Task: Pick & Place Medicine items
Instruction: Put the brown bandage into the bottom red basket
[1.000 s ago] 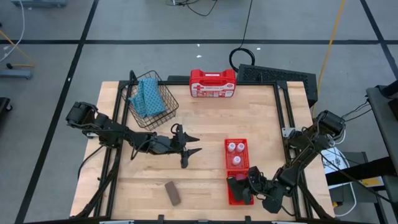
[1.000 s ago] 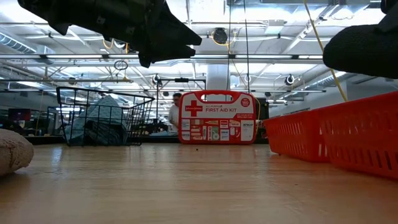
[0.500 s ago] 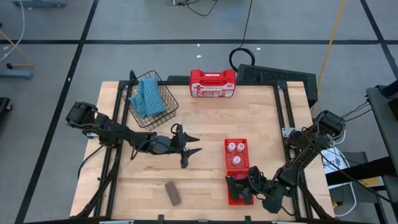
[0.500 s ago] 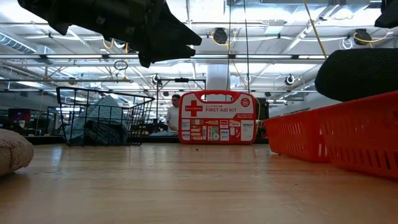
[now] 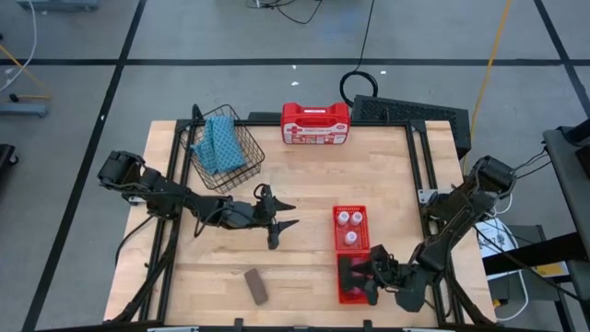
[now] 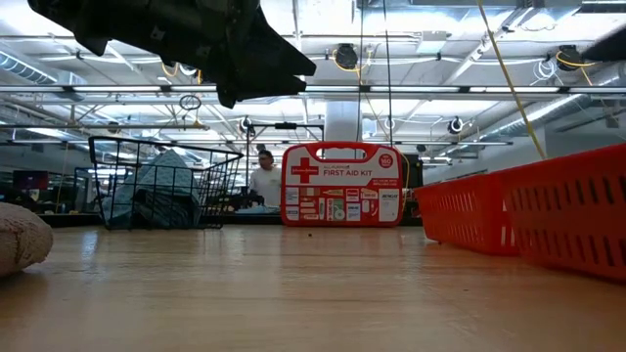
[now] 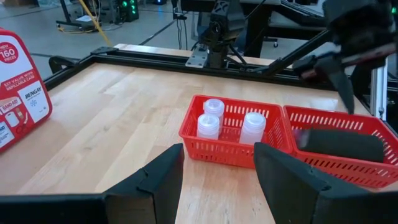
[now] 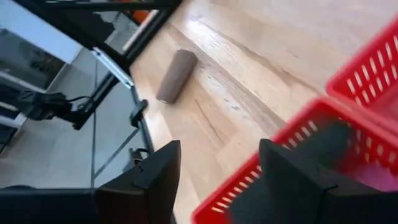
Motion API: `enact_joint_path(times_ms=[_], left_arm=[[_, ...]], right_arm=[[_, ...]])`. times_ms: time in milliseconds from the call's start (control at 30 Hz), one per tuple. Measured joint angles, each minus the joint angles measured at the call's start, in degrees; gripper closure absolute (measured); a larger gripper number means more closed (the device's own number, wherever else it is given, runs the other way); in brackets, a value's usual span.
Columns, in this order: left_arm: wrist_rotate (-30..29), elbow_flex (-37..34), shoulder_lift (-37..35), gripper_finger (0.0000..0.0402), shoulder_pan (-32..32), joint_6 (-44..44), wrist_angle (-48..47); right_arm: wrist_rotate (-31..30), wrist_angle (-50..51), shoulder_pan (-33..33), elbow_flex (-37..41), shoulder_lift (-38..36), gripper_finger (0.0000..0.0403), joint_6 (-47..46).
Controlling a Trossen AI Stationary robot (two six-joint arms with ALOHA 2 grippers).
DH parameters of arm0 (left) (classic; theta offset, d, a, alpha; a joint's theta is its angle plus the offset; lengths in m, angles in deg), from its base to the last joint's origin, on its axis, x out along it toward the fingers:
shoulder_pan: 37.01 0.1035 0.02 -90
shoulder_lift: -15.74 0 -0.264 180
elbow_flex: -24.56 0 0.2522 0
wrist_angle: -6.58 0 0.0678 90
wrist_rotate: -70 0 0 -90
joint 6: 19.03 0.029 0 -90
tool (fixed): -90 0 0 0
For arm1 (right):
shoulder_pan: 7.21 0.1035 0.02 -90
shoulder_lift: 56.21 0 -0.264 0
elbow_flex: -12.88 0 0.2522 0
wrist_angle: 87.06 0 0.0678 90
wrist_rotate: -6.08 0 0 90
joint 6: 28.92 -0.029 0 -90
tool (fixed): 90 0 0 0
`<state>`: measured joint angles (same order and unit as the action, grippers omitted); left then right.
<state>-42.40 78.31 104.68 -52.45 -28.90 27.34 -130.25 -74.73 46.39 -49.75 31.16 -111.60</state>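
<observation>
Three white bottles (image 7: 227,123) stand in the far red basket (image 5: 349,228). The black piece (image 7: 345,144) lies in the near red basket (image 5: 354,282), and a pink piece (image 8: 380,180) lies beside it. Flat on the table near the near edge is the brown piece (image 5: 255,287). My right gripper (image 5: 362,277) hangs open over the near basket, fingers apart above the black piece (image 8: 323,146). My left gripper (image 5: 293,213) waits open above mid-table, left of the baskets, pointing at them.
A wire basket (image 5: 221,148) holding blue patterned cloth stands at the far left. The red first aid case (image 5: 315,123) stands upright at the far edge. Bare wood lies between my left gripper and the brown piece (image 8: 176,76). People show in the room behind.
In the low view a black rounded shape at the upper right sank toward the near red basket's wall and now no longer shows there. My right arm rose slightly. My left arm kept still.
</observation>
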Motion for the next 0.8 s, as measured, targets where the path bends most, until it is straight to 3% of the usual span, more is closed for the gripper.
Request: enact_joint_path(times_ms=[267, 500, 633, 800], left_arm=[[0.0, 0.0, 0.0, 0.0197, 0.0, -0.4, -0.1], [0.0, 0.0, 0.0, 0.0197, 0.0, -1.2, -0.1], [2.7, 0.0, 0.0, 0.0197, -0.2, -1.9, -0.9], [5.9, 0.1, -4.7, 0.0197, -5.4, 4.8, -11.4]], right_arm=[[-5.0, -3.0, 0.0, 0.0, -5.5, 0.0197, 15.9], [-4.6, -22.8, -2.8, 0.0, -5.7, 0.0198, 41.4], [-4.5, -26.7, -4.7, 0.0, -5.7, 0.0198, 52.3], [-4.4, -26.2, -6.9, 0.0, -5.7, 0.0201, 60.8]])
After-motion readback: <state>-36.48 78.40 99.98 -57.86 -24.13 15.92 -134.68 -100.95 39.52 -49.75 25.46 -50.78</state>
